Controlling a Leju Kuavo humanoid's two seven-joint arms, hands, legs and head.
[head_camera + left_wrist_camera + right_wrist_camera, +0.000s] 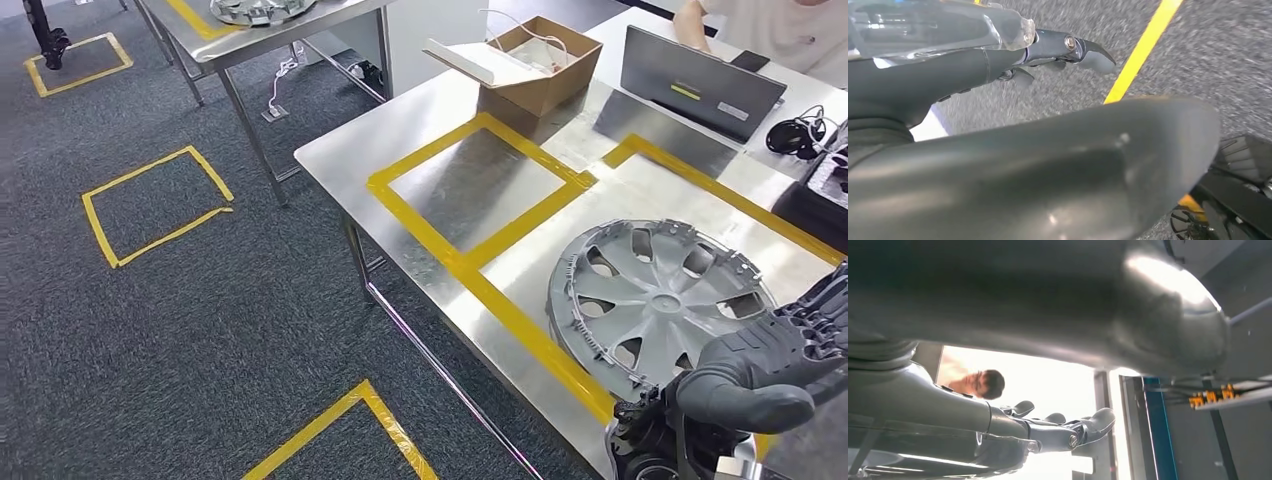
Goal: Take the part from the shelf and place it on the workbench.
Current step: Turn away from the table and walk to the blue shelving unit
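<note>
The part, a grey wheel cover, lies flat on the steel workbench inside a yellow-taped field. My right hand is at the cover's near right edge, with its thick thumb over the rim and the dark fingers beside it. In the right wrist view the right hand has its thumb and fingers apart with nothing between them. In the left wrist view my left hand hangs over the grey carpet with its fingers stretched out and empty.
A cardboard box and a laptop stand at the bench's far side, where a person sits. A second steel table behind carries another wheel cover. Yellow tape squares mark the carpet.
</note>
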